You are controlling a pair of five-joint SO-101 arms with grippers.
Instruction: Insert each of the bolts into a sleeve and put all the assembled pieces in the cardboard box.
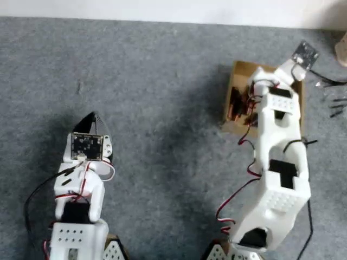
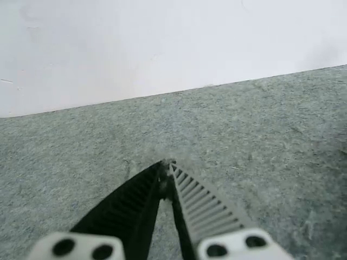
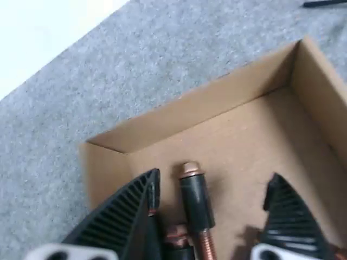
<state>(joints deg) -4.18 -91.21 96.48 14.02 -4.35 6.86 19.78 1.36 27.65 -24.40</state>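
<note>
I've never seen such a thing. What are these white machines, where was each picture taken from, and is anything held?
These are two small robot arms. One picture looks down from above; the other two come from a camera on each wrist. The left gripper is shut and empty over the grey mat. The right gripper hangs open over the cardboard box, holding nothing. In the box lies a copper bolt in a black sleeve, another piece beside it.

Sleeved bolt (image 3: 196,203) lies in the cardboard box (image 3: 217,100) (right arm (image 1: 279,162) overhead).
</note>
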